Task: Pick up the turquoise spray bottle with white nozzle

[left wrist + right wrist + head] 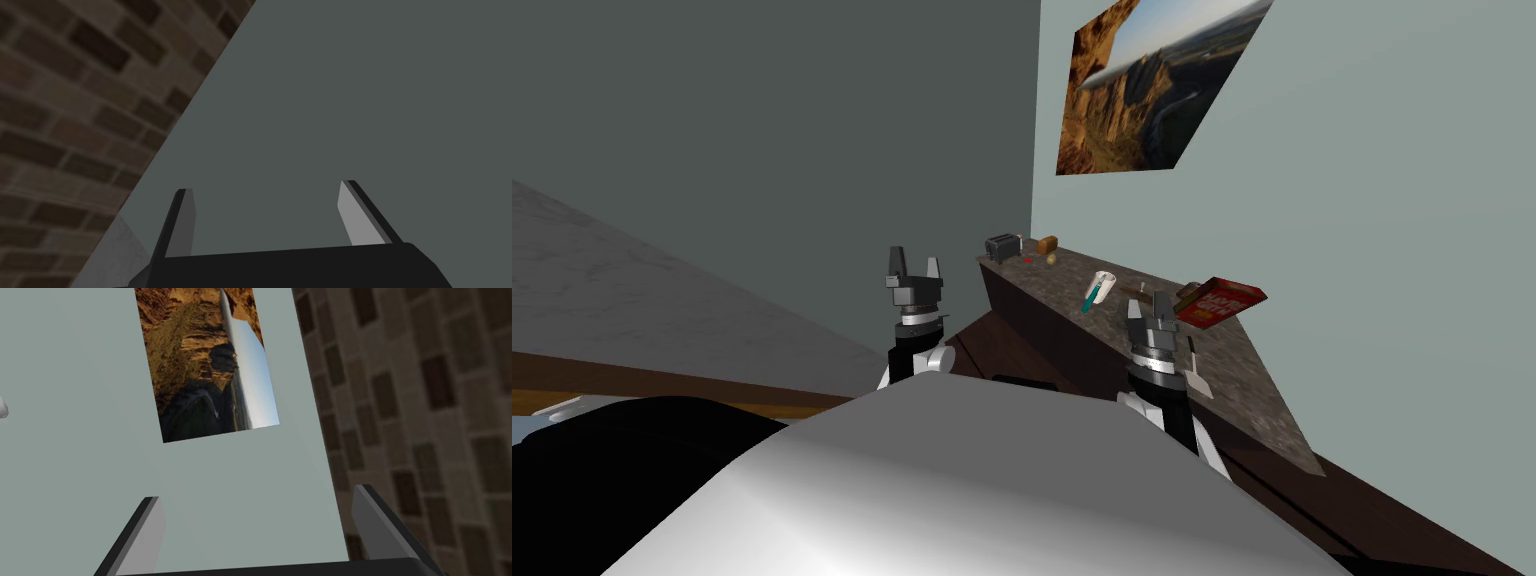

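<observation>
Turquoise with a white nozzle, the spray bottle (1098, 291) seemed to stand upright on the speckled bench (1242, 390), just beyond the right gripper (1149, 303). That and the left gripper (915, 263) stood open, empty. Probably light, stiff, smooth: best gripped across its body.

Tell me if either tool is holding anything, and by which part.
Nothing is held. The left tool and right tool are both open and empty; the spray bottle stands untouched on the counter.
</observation>
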You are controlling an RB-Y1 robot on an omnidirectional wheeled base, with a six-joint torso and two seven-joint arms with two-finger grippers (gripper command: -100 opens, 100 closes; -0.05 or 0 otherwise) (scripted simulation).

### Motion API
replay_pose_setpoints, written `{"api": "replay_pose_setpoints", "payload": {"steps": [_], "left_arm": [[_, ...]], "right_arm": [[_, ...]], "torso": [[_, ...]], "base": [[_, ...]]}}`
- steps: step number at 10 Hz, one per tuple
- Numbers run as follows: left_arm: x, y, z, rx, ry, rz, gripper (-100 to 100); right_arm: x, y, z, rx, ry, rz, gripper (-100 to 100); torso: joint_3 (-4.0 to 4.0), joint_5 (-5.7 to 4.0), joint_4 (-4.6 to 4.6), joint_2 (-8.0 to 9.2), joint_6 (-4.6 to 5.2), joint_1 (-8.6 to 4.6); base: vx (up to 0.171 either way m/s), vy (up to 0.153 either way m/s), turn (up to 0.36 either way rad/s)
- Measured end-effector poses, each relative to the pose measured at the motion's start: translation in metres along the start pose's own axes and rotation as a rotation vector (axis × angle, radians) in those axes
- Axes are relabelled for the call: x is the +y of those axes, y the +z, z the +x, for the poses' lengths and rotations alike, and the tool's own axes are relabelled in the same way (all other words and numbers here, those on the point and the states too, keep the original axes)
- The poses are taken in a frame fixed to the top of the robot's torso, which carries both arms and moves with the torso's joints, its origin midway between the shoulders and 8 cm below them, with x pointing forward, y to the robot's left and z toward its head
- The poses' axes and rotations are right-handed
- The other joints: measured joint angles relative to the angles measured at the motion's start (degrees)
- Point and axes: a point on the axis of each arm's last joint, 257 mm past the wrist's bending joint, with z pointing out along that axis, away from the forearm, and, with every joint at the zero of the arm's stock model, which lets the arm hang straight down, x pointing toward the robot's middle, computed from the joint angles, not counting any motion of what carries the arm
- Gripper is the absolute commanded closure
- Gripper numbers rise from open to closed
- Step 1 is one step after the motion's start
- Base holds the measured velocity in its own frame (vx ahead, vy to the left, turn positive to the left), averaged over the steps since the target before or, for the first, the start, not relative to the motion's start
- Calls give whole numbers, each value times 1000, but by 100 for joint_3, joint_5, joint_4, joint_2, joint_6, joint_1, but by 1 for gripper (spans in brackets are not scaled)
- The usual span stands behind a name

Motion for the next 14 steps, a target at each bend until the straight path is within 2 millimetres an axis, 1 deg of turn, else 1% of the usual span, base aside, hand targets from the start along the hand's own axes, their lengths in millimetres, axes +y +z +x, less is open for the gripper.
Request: {"api": "replay_pose_setpoints", "payload": {"steps": [4,6,8,11,12,13,14], "left_arm": [[0,0,0,0,0,0,0],[0,0,0,0,0,0,0],[0,0,0,0,0,0,0],[0,0,0,0,0,0,0],[0,0,0,0,0,0,0],[0,0,0,0,0,0,0],[0,0,0,0,0,0,0]], "right_arm": [[-44,-26,-15,43,-184,150,-100],[-65,-40,-32,63,-286,231,-100],[-87,-61,-43,85,-389,316,-100],[-117,-93,-73,118,-550,438,-100],[-123,-99,-81,130,-605,477,-100],[-130,-108,-93,141,-659,519,-100],[-136,-114,-99,146,-684,540,-100]], "torso": [[-7,-1,-2,-12,0,-4],[-8,0,-3,-15,0,0],[-11,2,-4,-19,0,5],[-24,2,-9,-42,-1,5],[-27,3,-10,-47,-1,10],[-33,3,-12,-58,-1,6],[-26,0,-10,-43,-2,-6]], "base": [[34,93,-10],[56,113,-21],[78,118,-28],[121,124,-36],[165,120,-58],[101,84,-19],[69,63,-21]]}}
